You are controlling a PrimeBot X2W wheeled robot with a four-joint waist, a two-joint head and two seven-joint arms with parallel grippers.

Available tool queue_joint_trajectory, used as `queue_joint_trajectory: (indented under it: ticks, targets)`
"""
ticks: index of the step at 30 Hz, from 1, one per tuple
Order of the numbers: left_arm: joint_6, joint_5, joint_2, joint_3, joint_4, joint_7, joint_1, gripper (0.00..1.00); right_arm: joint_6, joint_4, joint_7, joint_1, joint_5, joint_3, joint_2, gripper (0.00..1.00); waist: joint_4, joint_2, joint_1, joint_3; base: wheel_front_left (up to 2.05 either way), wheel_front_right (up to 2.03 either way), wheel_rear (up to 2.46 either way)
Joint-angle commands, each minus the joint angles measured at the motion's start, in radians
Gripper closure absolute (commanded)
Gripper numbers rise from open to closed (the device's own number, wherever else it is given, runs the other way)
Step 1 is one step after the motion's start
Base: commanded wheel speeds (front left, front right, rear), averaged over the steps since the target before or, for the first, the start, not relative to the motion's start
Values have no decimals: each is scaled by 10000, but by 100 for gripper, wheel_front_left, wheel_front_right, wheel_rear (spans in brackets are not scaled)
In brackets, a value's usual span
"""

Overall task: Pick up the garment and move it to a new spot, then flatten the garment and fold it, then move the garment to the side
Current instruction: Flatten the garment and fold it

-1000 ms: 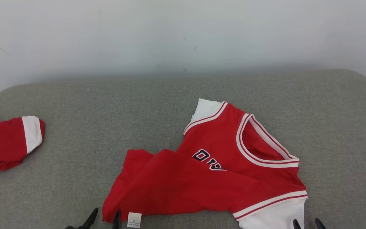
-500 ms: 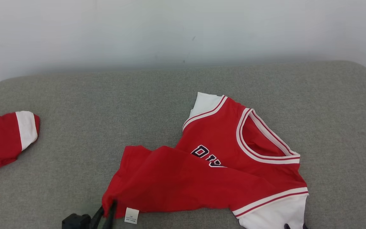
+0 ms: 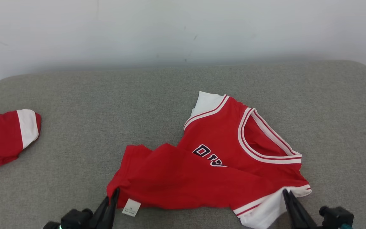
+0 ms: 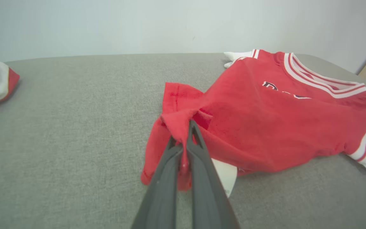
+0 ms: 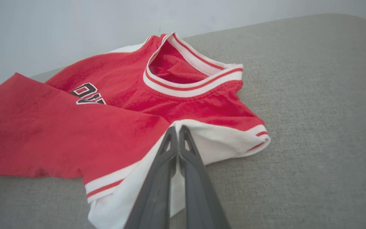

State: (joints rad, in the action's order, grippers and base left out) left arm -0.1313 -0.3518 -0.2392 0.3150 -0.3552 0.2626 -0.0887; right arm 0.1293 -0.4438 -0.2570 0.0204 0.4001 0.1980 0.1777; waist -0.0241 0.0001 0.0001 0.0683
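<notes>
The garment (image 3: 202,171) is a red shirt with white sleeves, a striped white collar and dark lettering, lying crumpled on the grey cushion. My left gripper (image 3: 115,190) is shut on its near left hem corner, beside a white label (image 3: 131,207). In the left wrist view the left gripper (image 4: 187,127) pinches a bunched fold of the red garment (image 4: 265,121). My right gripper (image 3: 286,192) is shut on the white sleeve at the near right. In the right wrist view the right gripper (image 5: 177,128) clamps the sleeve edge of the garment (image 5: 91,127).
A second red and white piece of clothing (image 3: 2,136) lies at the far left edge of the grey cushion (image 3: 106,105). A pale wall (image 3: 183,31) rises behind the cushion. Bare cushion stretches behind and to both sides of the garment.
Both grippers went from open to shut on the garment, the left on the hem corner, the right on the white sleeve. Both pinched edges have lifted slightly. The camera dipped a little.
</notes>
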Motion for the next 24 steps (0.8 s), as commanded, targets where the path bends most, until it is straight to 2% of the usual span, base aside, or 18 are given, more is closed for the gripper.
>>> queue_joint_trajectory:
  ticks: [1, 6, 10, 18, 24]
  targets:
    - [18, -19, -121, -15, 216, 31, -303, 100, 21, 328, -70, 210, 28, -22, 124, 100, -63, -1, -1, 46, 0, 0, 0]
    - [18, -507, -663, 374, 1053, -337, -1638, 100, 14, 1488, -57, 1165, 263, -133, 486, 100, -273, -1, -1, 282, 0, 0, 0]
    - [18, -1197, -1286, 912, 1496, -988, -3487, 100, 14, 1783, 234, 2651, 679, -244, 795, 100, -513, -1, -1, 803, 0, 0, 0]
    - [18, -2579, -2383, 1750, 1274, -2275, -8412, 100, 14, 1532, 1084, 7175, 1725, -673, 1110, 100, -1034, -1, -1, 2706, 0, 0, 0]
    - [17, -3515, -2661, 2117, 245, -2917, -12026, 100, 14, 757, 1929, 11034, 2055, -827, 1177, 100, -1465, -1, -1, 4044, 0, 0, 0]
